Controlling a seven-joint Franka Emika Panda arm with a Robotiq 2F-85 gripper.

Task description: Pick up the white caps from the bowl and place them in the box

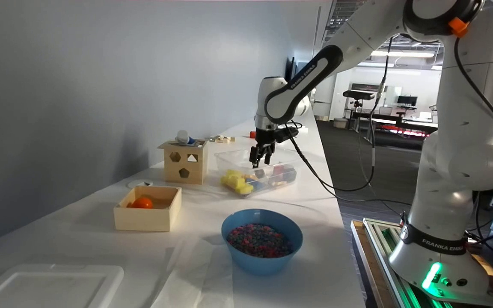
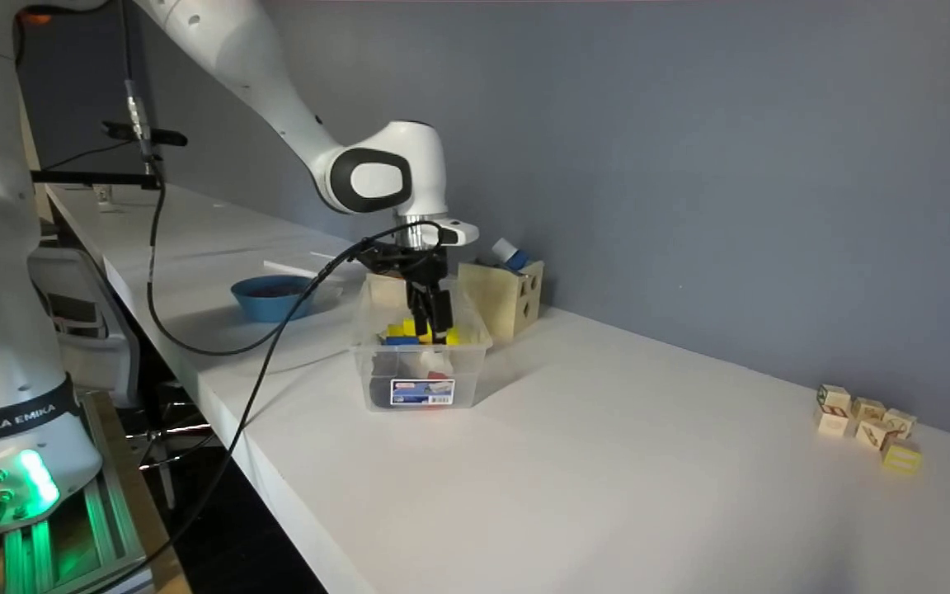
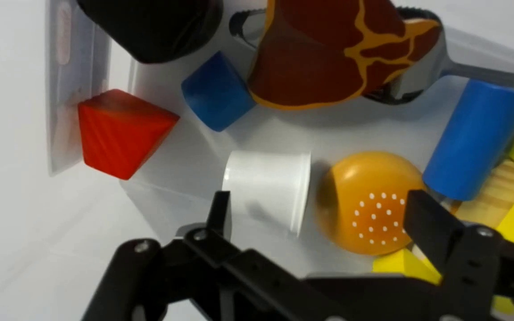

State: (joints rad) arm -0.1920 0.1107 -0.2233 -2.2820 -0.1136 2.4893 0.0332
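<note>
The box [image 1: 185, 164] is a light-wood cube with dark shaped holes; it also shows in an exterior view [image 2: 496, 297]. A white-and-blue piece [image 1: 183, 137] rests on its top. A small shallow whitish dish sits behind the tan box; its contents are unclear. A white cup-like cap [image 3: 268, 185] lies on its side in a clear plastic bin [image 2: 475, 340]. My gripper [image 3: 321, 211] is open and empty, pointing down inside or just over the bin, in both exterior views [image 1: 261, 161] [image 2: 434, 334]. In the wrist view its left finger overlaps the cap's left end.
The bin also holds an orange dotted bun [image 3: 368, 205], a red block [image 3: 123, 133], blue blocks [image 3: 475, 138] and yellow pieces. A blue bowl [image 1: 262, 266], a low tan box [image 1: 144, 219] with orange items, and a white lid [image 1: 49, 288] stand nearby. Letter blocks [image 2: 875, 425] lie farther off.
</note>
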